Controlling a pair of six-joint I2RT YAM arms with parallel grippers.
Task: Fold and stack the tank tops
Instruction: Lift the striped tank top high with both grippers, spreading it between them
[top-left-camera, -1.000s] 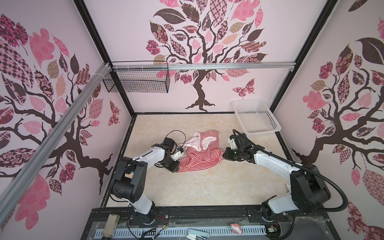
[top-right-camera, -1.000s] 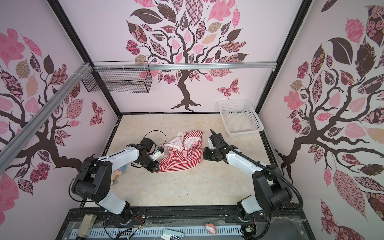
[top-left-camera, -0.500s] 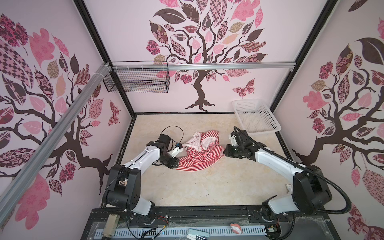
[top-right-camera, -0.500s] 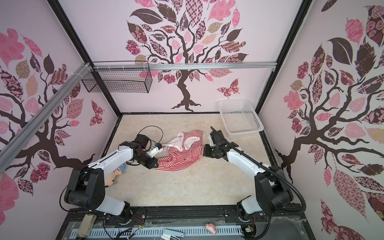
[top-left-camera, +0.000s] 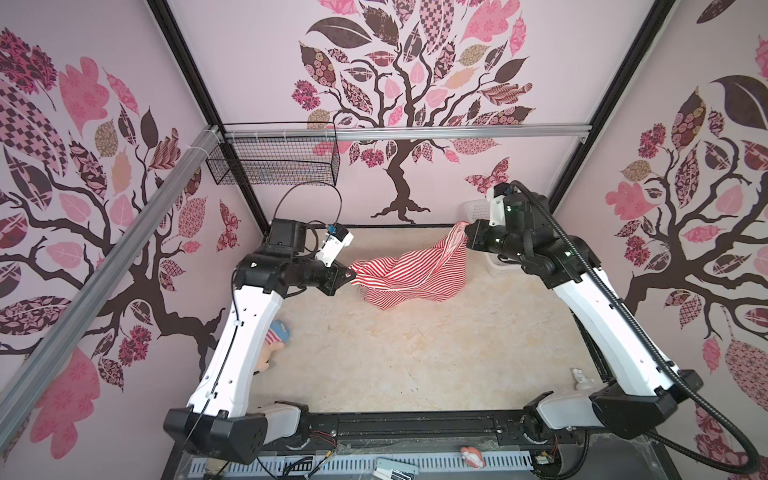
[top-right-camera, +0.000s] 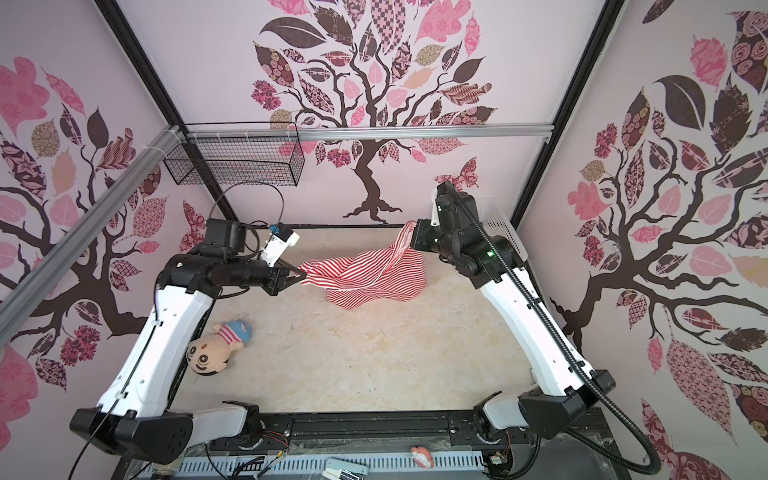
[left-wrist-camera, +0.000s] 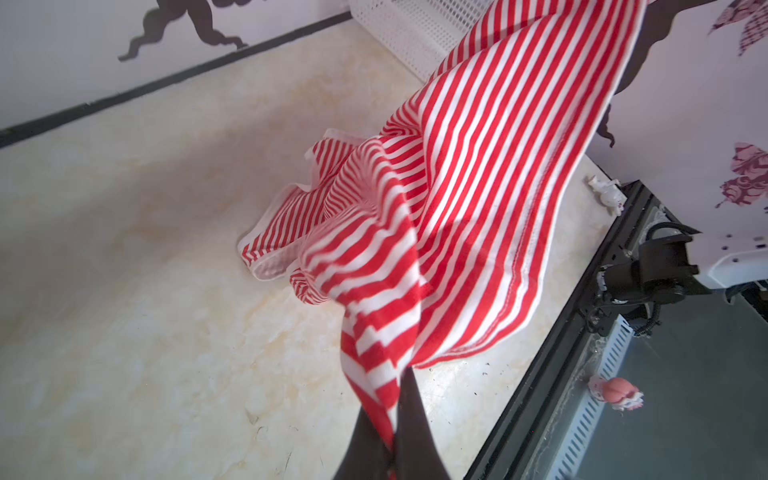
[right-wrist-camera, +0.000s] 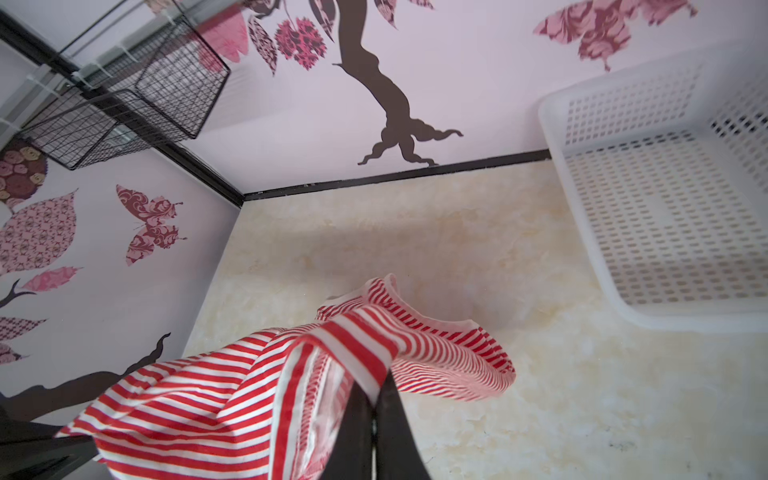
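This is a robot test cell, a lab enclosure dressed to look homely. Black frame posts (top-left-camera: 195, 104) and aluminium rails (top-left-camera: 415, 132) box in a marble-patterned counter (top-left-camera: 395, 353), seen in both top views. The walls carry pink tree-and-butterfly wallpaper (top-right-camera: 365, 104). Two white-and-black robot arms (top-right-camera: 158, 332) are bolted to a black rail at the bottom of the frame, with loose wiring and a slotted cable duct (top-right-camera: 415, 465) below. A wire basket (top-left-camera: 274, 164) hangs at upper left.
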